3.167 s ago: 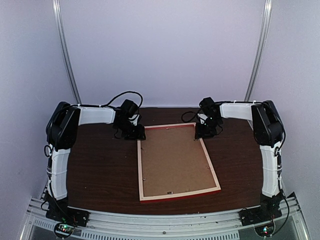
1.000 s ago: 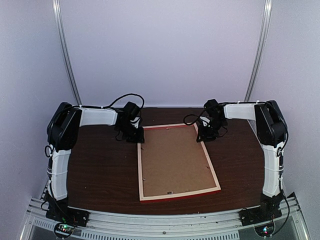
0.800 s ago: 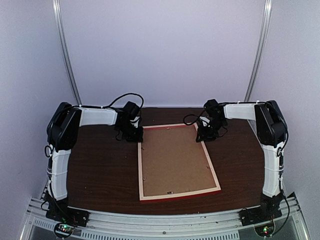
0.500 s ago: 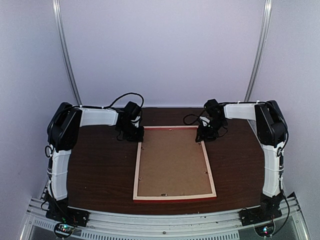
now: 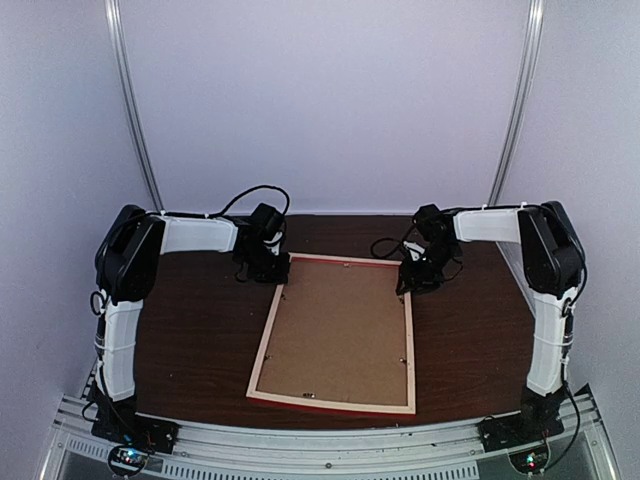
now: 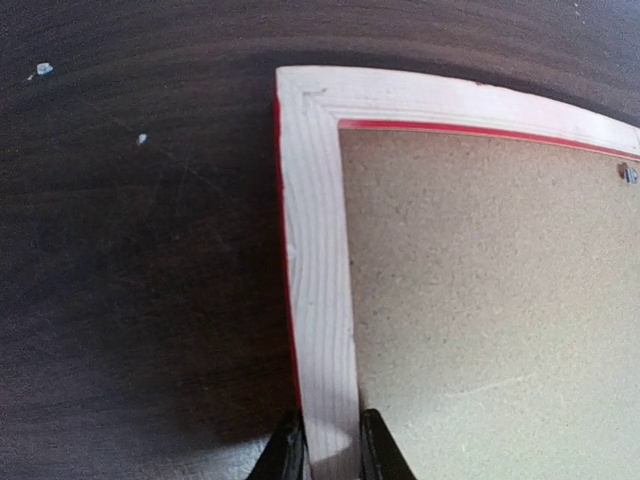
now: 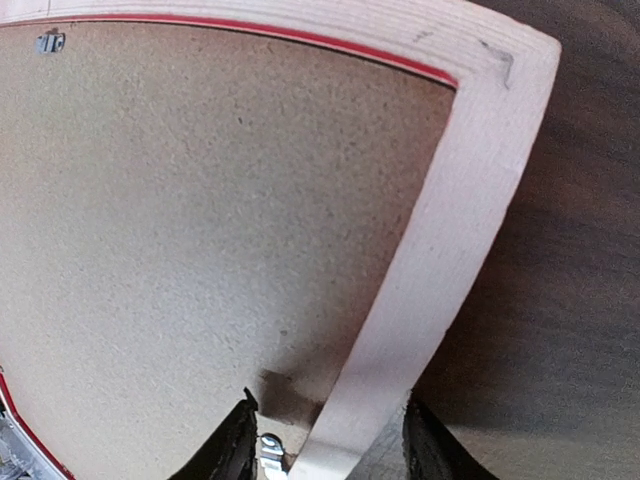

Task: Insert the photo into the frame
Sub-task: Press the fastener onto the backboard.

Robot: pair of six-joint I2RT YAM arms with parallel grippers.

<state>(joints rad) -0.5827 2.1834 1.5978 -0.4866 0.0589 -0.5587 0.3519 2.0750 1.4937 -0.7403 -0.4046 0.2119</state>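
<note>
Top external: red-edged wooden picture frame [image 5: 330, 403] lies back-up on worktop [image 5: 200, 330], brown backing board [image 5: 335, 330] fitted; left jaws pinch far-left strip, right jaws open astride far-right strip; photo unseen. Frame-positioning step; next, backing likely needs removing.

Right gripper [image 7: 325, 440] straddles the frame [image 7: 470, 200] strip at bottom centre, fingers [image 7: 235, 445] clear of it (jaws apart). Frame corner upper right. Backing board [image 7: 200, 220] fills the left, metal clip [image 7: 50, 42] upper left, dark table [image 7: 580, 300] right.
</note>
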